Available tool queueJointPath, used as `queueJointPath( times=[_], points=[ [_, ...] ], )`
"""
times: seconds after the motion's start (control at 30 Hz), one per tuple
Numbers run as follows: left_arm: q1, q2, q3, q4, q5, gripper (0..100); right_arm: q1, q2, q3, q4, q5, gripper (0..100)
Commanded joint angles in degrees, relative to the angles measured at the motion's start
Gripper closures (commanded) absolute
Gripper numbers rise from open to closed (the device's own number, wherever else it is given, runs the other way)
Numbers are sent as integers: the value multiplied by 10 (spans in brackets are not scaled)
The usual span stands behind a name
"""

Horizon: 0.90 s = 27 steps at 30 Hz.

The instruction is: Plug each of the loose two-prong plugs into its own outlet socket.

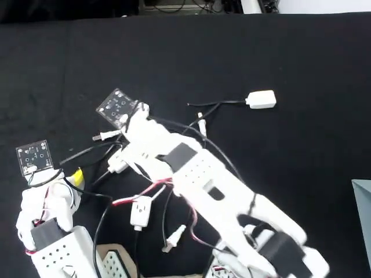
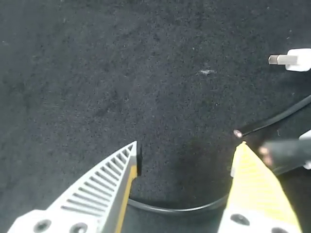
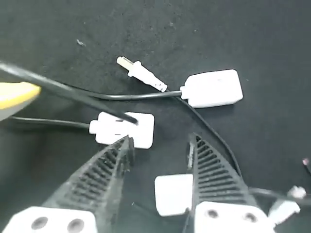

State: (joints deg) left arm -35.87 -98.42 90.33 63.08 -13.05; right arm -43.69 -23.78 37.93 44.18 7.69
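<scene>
Black cloth covers the whole table, and from where I stand it is strewn with black cables and white fittings. Two small square circuit boards are mounted on the arms. One is beside the tip of the long right arm, and the other is at the tip of the left arm. A two-prong plug lies flat between those boards, its prongs pointing away from the right arm. Another loose plug lies near the front edge, close to a white outlet block. A far white block sits well apart on its cable, off to the right.

The right gripper hangs with its dark ribbed fingers spread, holding nothing. Under it lies a near white block. Past that, a slim white plug lies just beside a cabled white block.

The left gripper is spread wide too, one finger grey and one yellow, gripping nothing. It hangs over the cloth, with a black cable curving across between the fingers.
</scene>
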Motion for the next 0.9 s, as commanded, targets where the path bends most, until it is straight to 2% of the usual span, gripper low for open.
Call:
queueJointPath(
  times=[0.0, 0.1, 0.17, 0.3, 0.4, 0.6, 0.77, 0.87],
  points=[
    [-2, -4, -18, 3, 6, 690, 33, -91, -5, 78, -26, 825],
    [-7, -4, -50, 10, 5, 690, 81, -157, 19, 120, -42, 908],
    [-2, -4, -96, 46, 4, 690, 120, -193, 44, 120, -53, 990],
    [26, -4, -201, 114, -31, 690, 201, -257, 100, 123, -105, 956],
    [77, -4, -217, 127, -65, 690, 248, -298, 131, 133, -129, 956],
    [159, -2, -235, 128, -88, 691, 275, -340, 193, 114, -174, 956],
    [276, 2, -240, 148, -124, 784, 309, -351, 248, 47, -181, 956],
    [324, 3, -233, 149, -127, 808, 345, -351, 257, 30, -180, 956]
  ],
)
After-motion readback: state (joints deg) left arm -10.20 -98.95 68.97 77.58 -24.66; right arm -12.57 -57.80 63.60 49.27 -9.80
